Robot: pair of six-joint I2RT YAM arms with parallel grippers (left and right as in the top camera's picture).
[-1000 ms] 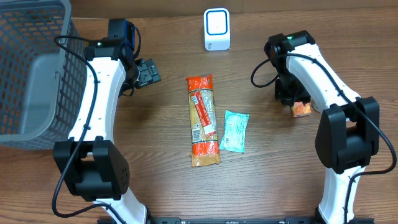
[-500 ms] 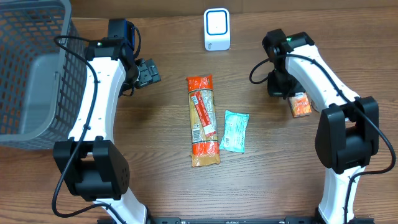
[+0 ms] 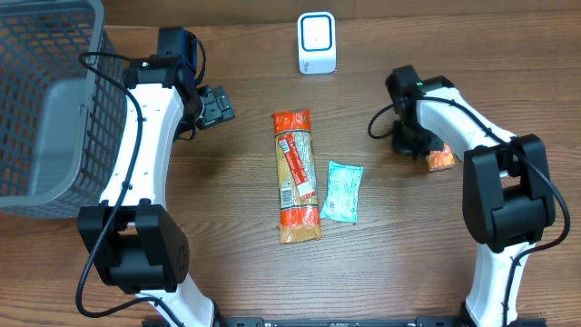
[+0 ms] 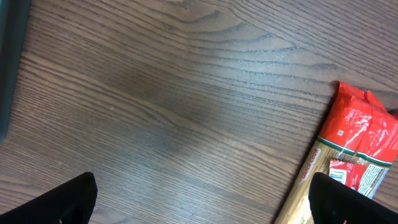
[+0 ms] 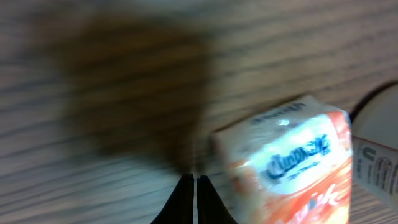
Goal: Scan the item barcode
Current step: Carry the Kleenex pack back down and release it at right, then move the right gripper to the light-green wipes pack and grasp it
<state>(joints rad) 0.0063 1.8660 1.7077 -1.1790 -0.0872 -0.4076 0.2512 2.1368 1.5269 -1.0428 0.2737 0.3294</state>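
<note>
The small orange and white carton [image 3: 441, 159] lies on the table at the right; in the right wrist view the carton [image 5: 292, 162] is just right of the fingertips. My right gripper [image 3: 406, 141] [image 5: 194, 186] is shut with nothing between its fingers, low over the wood beside the carton's left edge. A long red and tan packet [image 3: 296, 175] [image 4: 364, 155] and a teal packet [image 3: 342, 192] lie mid-table. The white scanner [image 3: 317, 43] stands at the back. My left gripper [image 3: 216, 106] [image 4: 202, 199] is open above bare wood, left of the long packet.
A grey mesh basket [image 3: 45, 100] fills the far left of the table. The right arm's black cable loops above the carton. Wood shows between the packets and the scanner.
My right gripper has closed its jaws on nothing and drifted slightly left off the orange carton, which shifted a little. The left arm has not moved.
</note>
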